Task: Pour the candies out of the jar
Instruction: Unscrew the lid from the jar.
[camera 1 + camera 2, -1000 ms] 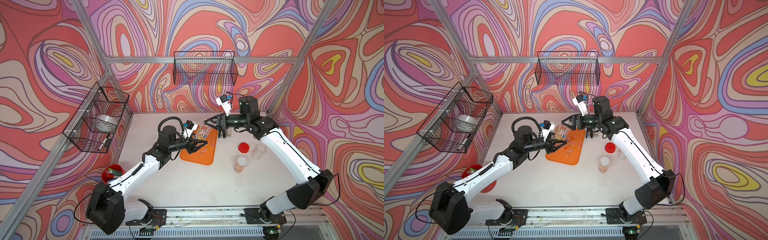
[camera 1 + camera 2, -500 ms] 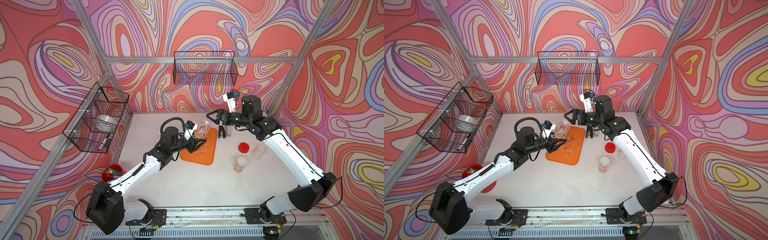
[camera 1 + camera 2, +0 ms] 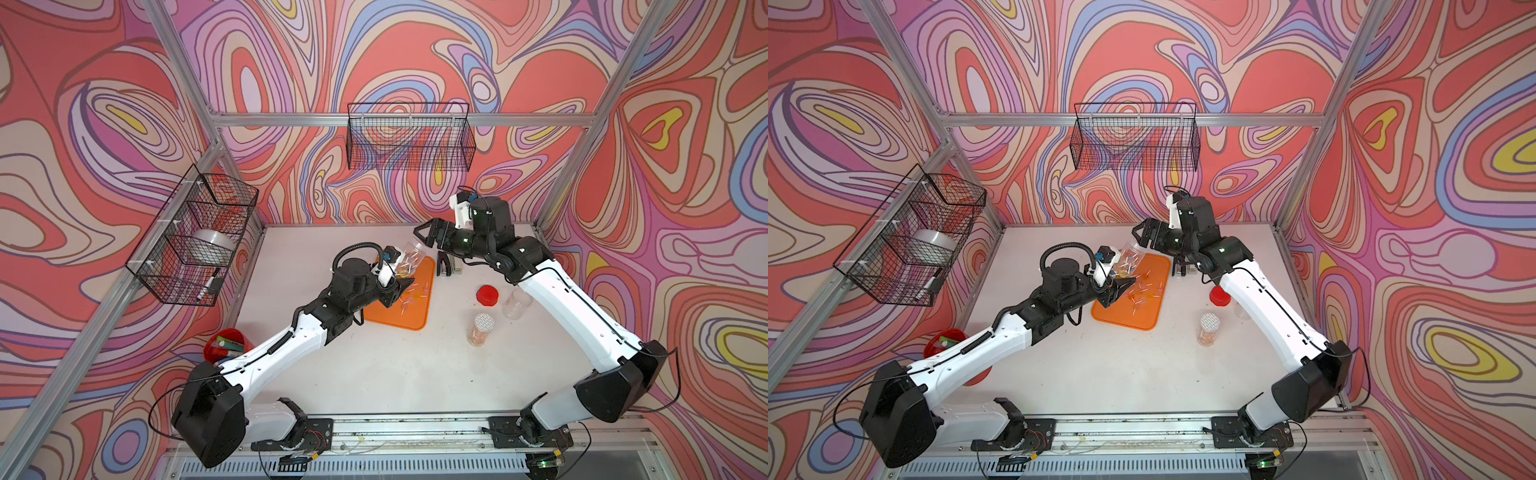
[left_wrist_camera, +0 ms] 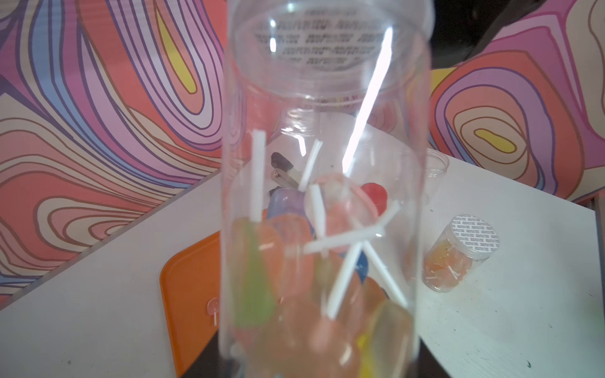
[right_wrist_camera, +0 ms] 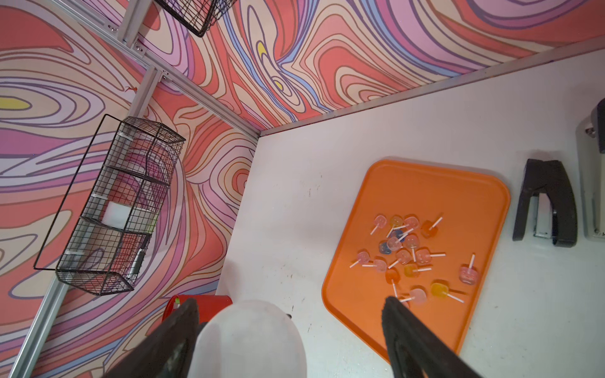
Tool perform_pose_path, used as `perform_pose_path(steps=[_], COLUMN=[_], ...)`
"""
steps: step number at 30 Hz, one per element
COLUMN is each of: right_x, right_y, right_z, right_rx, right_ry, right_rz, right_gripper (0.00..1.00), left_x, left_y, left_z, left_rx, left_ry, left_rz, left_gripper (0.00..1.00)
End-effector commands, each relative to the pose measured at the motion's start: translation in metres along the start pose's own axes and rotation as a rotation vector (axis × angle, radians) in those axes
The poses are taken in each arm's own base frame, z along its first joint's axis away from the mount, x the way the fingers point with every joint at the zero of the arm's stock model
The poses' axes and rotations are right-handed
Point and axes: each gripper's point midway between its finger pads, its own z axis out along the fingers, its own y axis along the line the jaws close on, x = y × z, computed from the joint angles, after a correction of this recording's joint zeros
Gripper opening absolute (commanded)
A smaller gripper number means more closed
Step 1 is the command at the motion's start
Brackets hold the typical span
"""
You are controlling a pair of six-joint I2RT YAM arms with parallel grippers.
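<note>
**Item 1, my right hand** (image 3: pixel 420 236). A second ago it was set against the raised sealed mouth of the jar (image 3: pixel 409 258). My fingers have since spread wide, and the hand has drawn back toward the rear wall. In the right wrist view the sealed mouth sits loose between my fingers, and one finger is well clear of it.

**Item 2, the jar.** Earlier it was attended at both ends. Now only my left hand (image 3: pixel 397 286) carries it, and its sealed mouth is tipped up.
</note>
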Motion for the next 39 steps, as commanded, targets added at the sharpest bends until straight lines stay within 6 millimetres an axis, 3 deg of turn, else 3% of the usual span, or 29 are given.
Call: perform_pose_path(steps=[1,13,19,27,33,39], right_x=[0.003,0.007,0.011,0.015,0.014,0.017], right_y=[0.011,0.025,0.02,0.013,0.014,0.058], right_z=[0.001,0.009,0.012,0.016,0.013,-0.006], right_rx=[-0.044,-0.091,-0.062,-0.015,-0.018,-0.239], right_ry=[-0.009,-0.002,0.006,0.016,0.004,0.019], right_rz=[0.036,0.032,0.024,0.006,-0.018,-0.249], right_gripper=[0.88,0.83,0.73,0.73,0.53,0.44], left_x=[-0.018,-0.014,-0.015,-0.018,-0.019,-0.026], left_y=[0.003,0.0,-0.001,-0.001,-0.002,-0.02], left_z=[-0.004,-0.002,-0.002,-0.004,-0.005,-0.012], left_rx=[-0.031,-0.03,-0.027,-0.027,-0.022,0.125], left_ry=[-0.067,-0.046,-0.046,-0.05,-0.054,-0.085], left_rz=[0.048,0.061,0.056,0.052,0.046,0.006], left_gripper=[0.0,0.0,0.0,0.0,0.0,0.0])
